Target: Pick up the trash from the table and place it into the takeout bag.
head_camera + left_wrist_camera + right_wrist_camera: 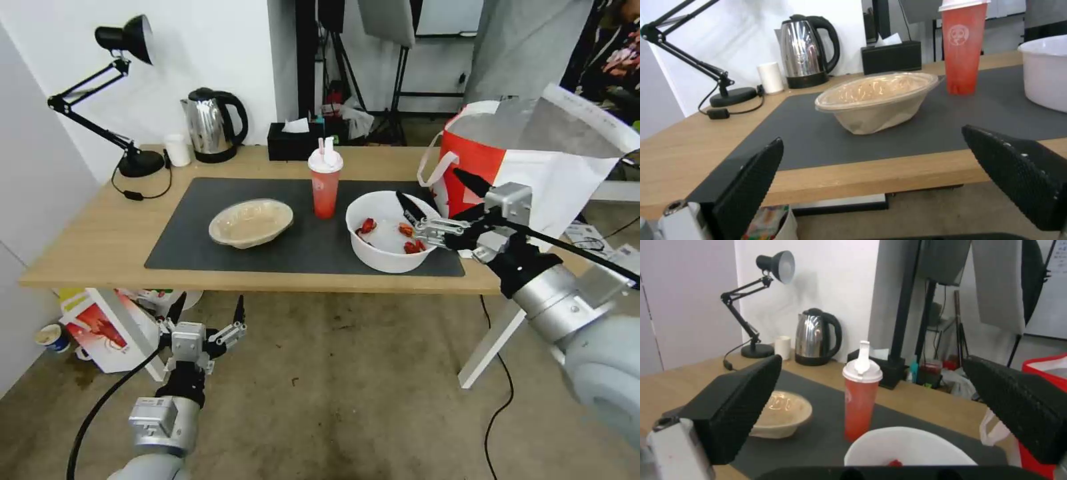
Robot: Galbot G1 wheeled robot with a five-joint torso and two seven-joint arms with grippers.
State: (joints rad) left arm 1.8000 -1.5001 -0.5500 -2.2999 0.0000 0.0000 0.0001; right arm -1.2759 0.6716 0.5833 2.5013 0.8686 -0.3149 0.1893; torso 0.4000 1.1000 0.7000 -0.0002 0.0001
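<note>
We have our right gripper (437, 200) spread wide well above the near-right rim of the white bowl (385, 233), which sits on the mat at the right end of the table (87, 247), beside the takeout bag (533, 167). The bowl lies directly under and ahead of this gripper, so the right arm is nearer. Our left gripper (208, 313) is held open in front of the table edge. The head view shows the crayfish shells; the left wrist view shows the beige dish (878, 100) and red cup (963, 46) from the side.

A light wood-grain table (100, 247) is overlaid by a matt dark mat (293, 247); a glossy translucent plastic cup (325, 190), a polished steel kettle (208, 125) and a foil-lined bag (533, 167) are seen.
</note>
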